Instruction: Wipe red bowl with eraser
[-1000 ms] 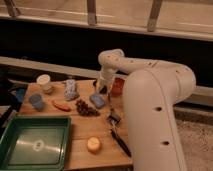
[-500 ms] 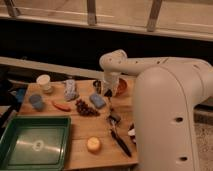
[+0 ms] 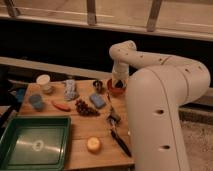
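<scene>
The red bowl [image 3: 115,92] sits at the back right of the wooden table [image 3: 80,127], partly hidden by my arm. My gripper [image 3: 119,83] hangs right over the bowl, well above its rim. A blue block that looks like the eraser [image 3: 98,100] lies flat on the table just left of the bowl and in front of it, apart from the gripper. A small dark metal cup [image 3: 98,86] stands just left of the bowl.
A green tray [image 3: 35,141] fills the front left. A white cup [image 3: 44,82], a crumpled clear bottle [image 3: 70,90], a small blue bowl [image 3: 36,101], a red chili [image 3: 61,106], grapes [image 3: 85,108], an orange round piece [image 3: 93,144] and a black tool [image 3: 118,136] lie around.
My gripper has moved right, from above the blue block and metal cup to over the red bowl. The blue block has stayed on the table.
</scene>
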